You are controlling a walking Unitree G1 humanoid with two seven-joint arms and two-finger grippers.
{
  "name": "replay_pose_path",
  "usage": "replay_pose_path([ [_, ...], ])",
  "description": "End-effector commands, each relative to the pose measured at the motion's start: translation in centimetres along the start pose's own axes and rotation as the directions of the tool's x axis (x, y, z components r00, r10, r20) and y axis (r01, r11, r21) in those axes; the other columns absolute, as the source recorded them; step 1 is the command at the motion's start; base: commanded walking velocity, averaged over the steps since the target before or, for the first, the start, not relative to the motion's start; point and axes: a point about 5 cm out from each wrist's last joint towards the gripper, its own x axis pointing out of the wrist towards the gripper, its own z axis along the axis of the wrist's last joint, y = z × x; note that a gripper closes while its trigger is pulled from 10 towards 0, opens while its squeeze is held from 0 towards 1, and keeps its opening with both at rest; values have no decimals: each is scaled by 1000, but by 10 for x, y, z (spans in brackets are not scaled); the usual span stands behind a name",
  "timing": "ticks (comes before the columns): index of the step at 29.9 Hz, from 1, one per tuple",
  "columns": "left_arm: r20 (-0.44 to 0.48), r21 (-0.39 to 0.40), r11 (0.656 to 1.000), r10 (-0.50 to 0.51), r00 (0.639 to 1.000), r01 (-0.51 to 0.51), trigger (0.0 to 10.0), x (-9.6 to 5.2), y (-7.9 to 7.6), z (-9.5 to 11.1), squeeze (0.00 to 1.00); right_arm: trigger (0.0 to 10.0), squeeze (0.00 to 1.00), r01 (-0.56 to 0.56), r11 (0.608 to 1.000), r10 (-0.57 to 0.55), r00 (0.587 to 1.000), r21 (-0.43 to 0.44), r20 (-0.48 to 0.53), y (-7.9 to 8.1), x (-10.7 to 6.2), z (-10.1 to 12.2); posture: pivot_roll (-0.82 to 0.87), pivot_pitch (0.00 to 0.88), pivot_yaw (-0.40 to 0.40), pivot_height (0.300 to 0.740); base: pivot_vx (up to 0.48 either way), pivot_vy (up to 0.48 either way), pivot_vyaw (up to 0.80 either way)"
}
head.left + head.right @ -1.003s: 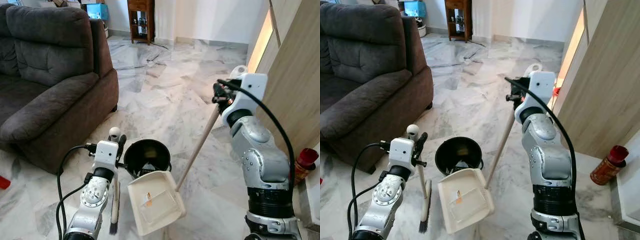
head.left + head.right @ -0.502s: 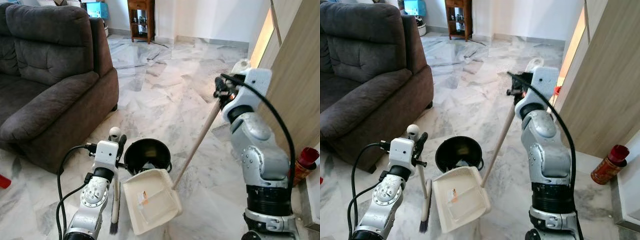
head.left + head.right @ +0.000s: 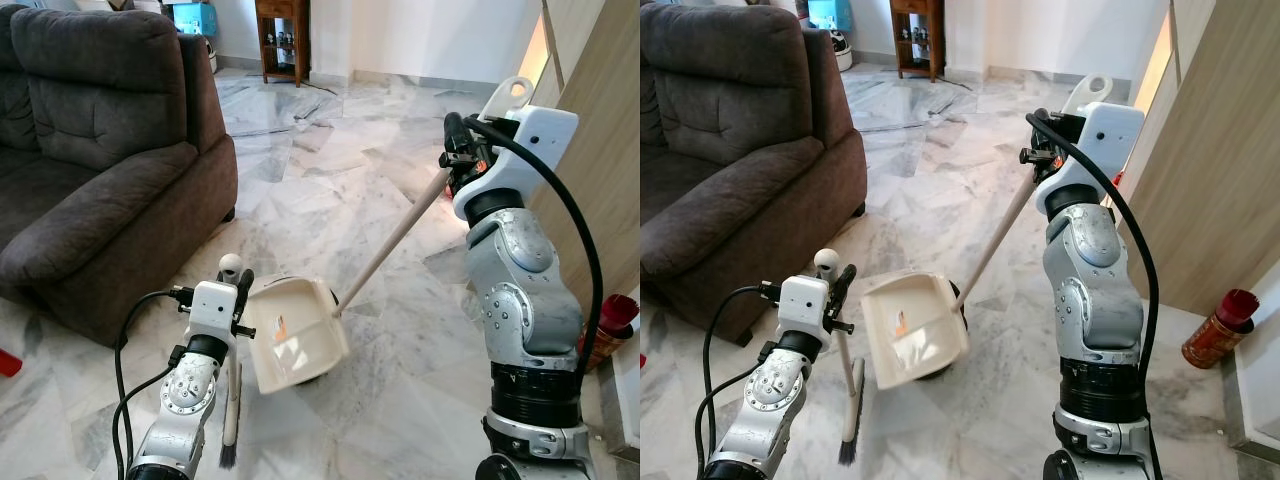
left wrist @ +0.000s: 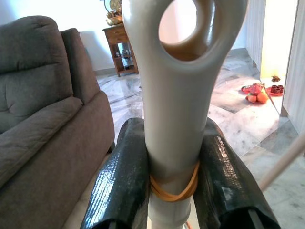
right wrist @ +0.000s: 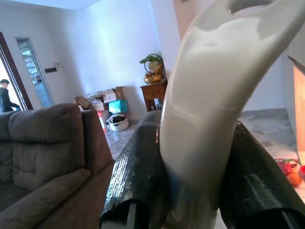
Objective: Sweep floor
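Note:
A white dustpan hangs tilted over the black bin, which is almost hidden under it. Its long pale handle slants up to my right gripper, which is shut on the handle's white top end. My left gripper is shut on the grey handle of a long broom, held there with a rubber band. The broom hangs upright beside the dustpan, bristles just above the marble floor.
A dark grey sofa fills the left side. A wooden cabinet wall and a red can stand on the right. A wooden side table is at the back. A person stands far off by a doorway.
My right gripper has risen and the dustpan has swung left and tipped over the bin. The left arm and broom have stayed still.

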Motion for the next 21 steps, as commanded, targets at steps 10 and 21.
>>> replay_pose_path([
  [10,60,36,999,-11,998,9,10000,2,0,10,0,10000,0,-60,997,56,995,52,78,22,-5,4,96,0,42,740,24,0,0],
  [21,65,36,999,-3,998,1,10000,2,0,11,0,10000,0,-70,995,64,994,65,89,25,-5,2,100,0,40,740,264,0,0],
])
